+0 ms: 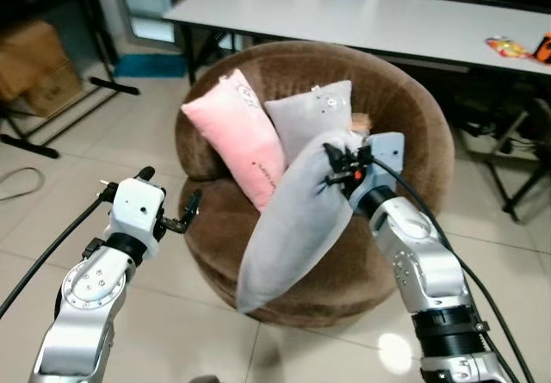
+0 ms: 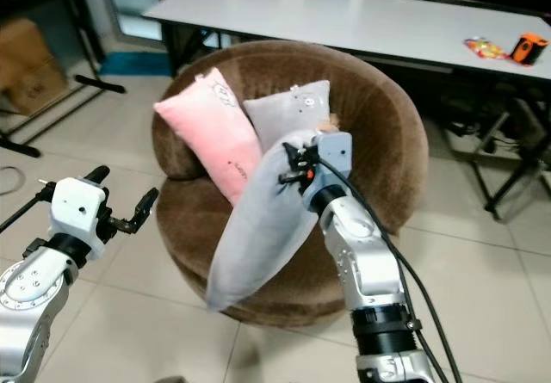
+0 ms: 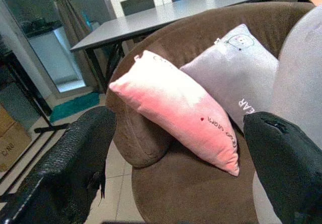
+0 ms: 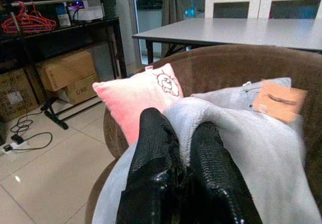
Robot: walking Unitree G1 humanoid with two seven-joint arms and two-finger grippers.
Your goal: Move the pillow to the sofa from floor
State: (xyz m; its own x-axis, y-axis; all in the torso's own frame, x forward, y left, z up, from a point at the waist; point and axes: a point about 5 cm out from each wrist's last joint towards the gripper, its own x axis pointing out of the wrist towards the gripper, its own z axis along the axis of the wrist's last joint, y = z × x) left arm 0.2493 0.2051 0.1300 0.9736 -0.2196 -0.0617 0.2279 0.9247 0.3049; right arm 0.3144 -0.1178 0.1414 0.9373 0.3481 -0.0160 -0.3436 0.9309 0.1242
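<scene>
— What's on your left?
— Your left gripper (image 1: 169, 200) hovers beside the sofa (image 1: 405, 133), fingers spread apart, holding nothing. Cardboard boxes (image 1: 34, 64) sit far left.

— And in the sofa?
— A pink pillow (image 1: 237, 138) and a small grey cushion (image 1: 314, 112) lean against its back.

— The task pillow?
— Your right gripper (image 1: 337, 166) is clamped on the grey pillow's (image 1: 288, 228) top edge; it hangs over the seat's front. A long table (image 1: 362, 17) stands behind.
</scene>
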